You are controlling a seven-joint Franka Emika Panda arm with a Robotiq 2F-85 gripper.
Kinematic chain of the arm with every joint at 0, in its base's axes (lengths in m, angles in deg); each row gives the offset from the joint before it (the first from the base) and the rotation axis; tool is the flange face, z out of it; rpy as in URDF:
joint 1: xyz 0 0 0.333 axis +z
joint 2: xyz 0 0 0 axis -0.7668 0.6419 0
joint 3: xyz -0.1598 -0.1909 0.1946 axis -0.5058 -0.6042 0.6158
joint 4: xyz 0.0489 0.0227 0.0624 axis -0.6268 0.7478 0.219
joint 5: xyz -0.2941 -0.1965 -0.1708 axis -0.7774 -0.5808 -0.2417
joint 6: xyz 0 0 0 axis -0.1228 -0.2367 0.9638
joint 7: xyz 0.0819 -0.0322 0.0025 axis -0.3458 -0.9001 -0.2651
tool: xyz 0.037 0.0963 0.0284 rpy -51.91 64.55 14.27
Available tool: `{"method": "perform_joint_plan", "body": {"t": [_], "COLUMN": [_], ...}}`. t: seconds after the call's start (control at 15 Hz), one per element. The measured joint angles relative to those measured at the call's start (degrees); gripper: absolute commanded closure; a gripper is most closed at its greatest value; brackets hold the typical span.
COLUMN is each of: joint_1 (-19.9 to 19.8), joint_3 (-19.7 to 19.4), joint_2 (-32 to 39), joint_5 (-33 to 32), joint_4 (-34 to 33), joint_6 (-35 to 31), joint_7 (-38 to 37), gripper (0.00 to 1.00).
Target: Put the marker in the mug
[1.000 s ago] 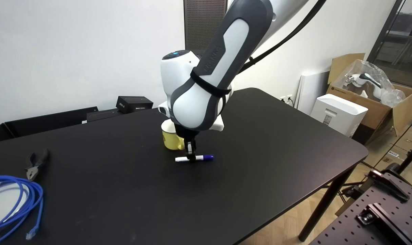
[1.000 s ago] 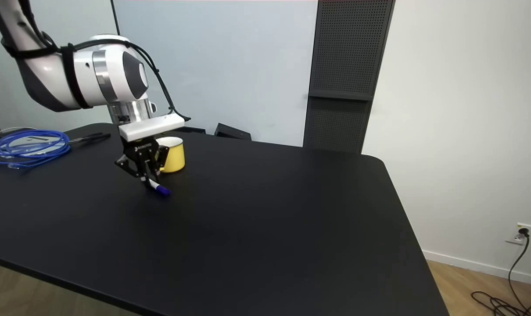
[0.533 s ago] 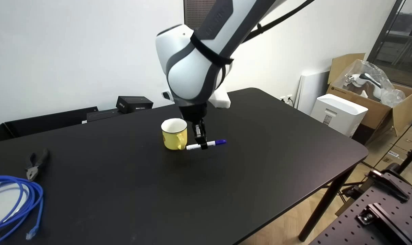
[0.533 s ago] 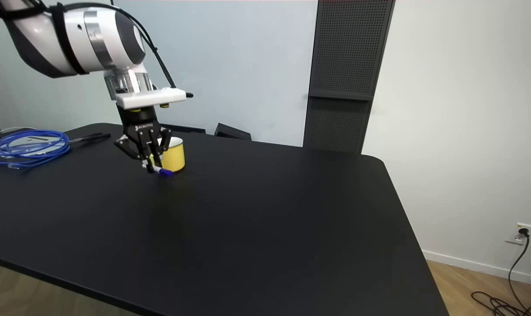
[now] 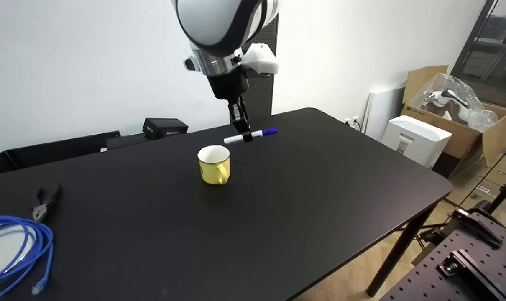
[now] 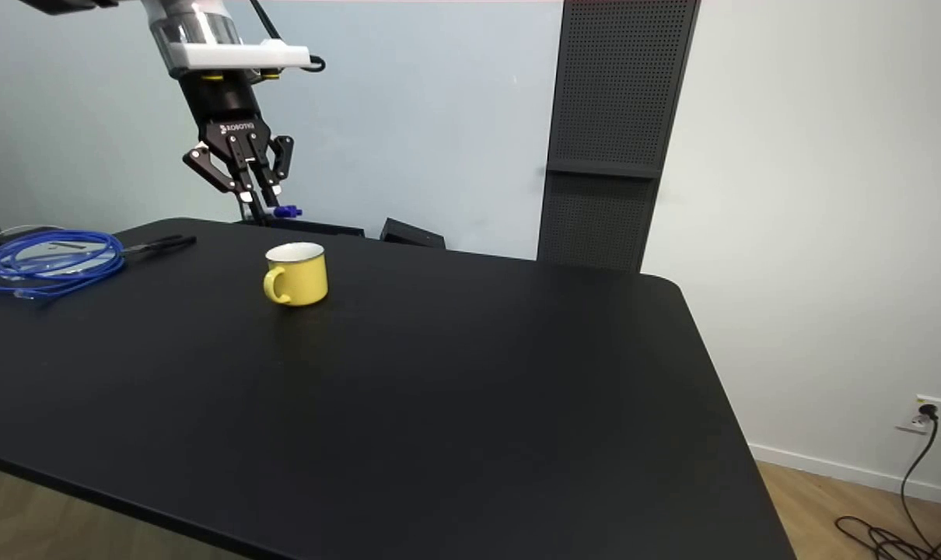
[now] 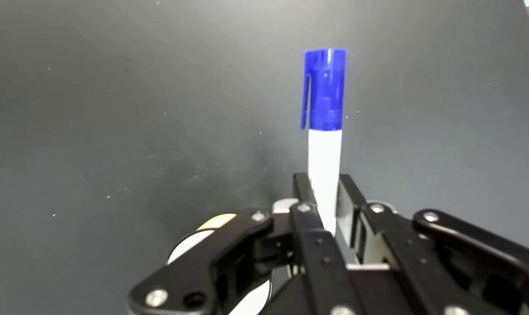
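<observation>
The marker, white with a blue cap, is held in the air by my gripper. In the wrist view the fingers are shut on both sides of its white barrel, with the blue cap pointing away. It lies nearly level. The yellow mug stands upright on the table, pale inside, handle out. In both exterior views the gripper and marker are above the mug's rim height, apart from it. In the wrist view the mug is partly hidden behind the left finger linkage.
The black table carries pliers and a coiled blue cable, away from the mug. Black boxes stand behind the table's far edge near the wall.
The gripper has lifted the marker from low by the table beside the mug to well above it, moving up and away from the mug's handle side. The mug has not moved.
</observation>
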Motion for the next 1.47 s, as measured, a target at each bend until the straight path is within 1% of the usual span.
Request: {"method": "perform_joint_plan", "body": {"t": [0.2, 0.4, 0.47, 0.67, 0.73, 1.2, 1.47], "joint_1": [0.3, 0.4, 0.4, 0.3, 0.3, 0.6, 1.6], "joint_3": [0.0, -0.3, -0.6, -1.2, -1.3, -1.4, -1.7], "joint_2": [0.9, 4.0, 5.4, 9.5, 10.1, 11.9, 14.9], "joint_5": [-1.1, -2.1, -2.3, -2.4, -2.4, -3.1, -5.8], "joint_4": [-3.0, -5.5, -6.4, -8.9, -9.4, -9.9, -13.0], "joint_6": [1.3, 1.3, 1.3, 1.3, 1.3, 2.5, 2.9], "joint_7": [-0.2, -1.7, -2.4, -3.1, -3.2, -3.2, -3.2], "gripper": [0.95, 0.95, 0.82, 0.82, 0.95, 0.95, 0.95]}}
